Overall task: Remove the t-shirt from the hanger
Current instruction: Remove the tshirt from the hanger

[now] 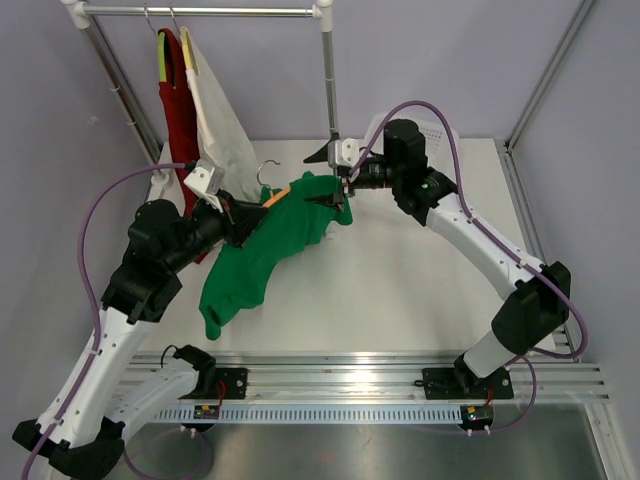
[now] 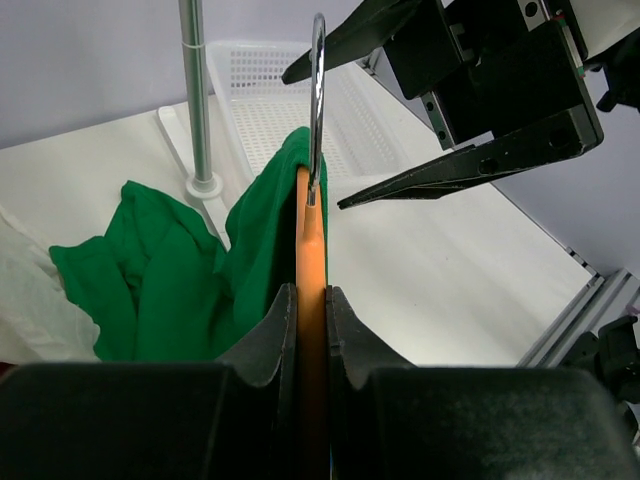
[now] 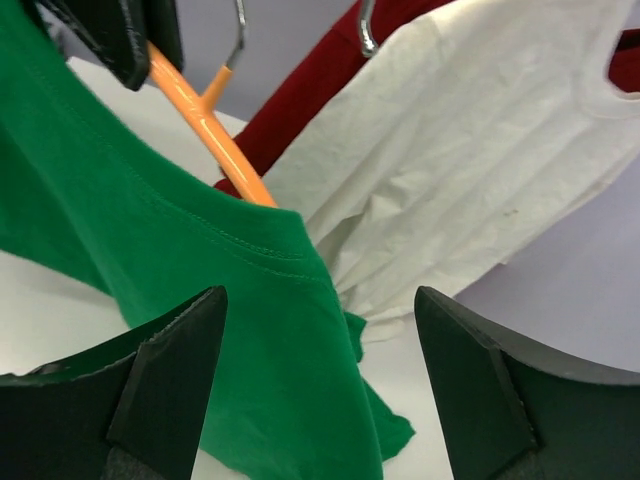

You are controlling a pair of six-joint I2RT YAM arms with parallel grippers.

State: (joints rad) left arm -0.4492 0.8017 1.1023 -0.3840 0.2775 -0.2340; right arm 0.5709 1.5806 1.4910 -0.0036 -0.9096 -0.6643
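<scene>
Left wrist view: left fingers point(image 2: 275, 335) are clamped on the orange hanger point(image 2: 312, 240), with the green t-shirt point(image 2: 160, 270) on it, trailing down to the table point(image 1: 400, 280). Right fingers point(image 3: 170, 380) are spread wide by the shirt's neckline, gripping nothing.

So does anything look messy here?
Yes: the green t-shirt is crumpled and hangs lopsided off the orange hanger, which the left tool holds away from the rail. The red shirt and the white shirt hang from the rail.
</scene>
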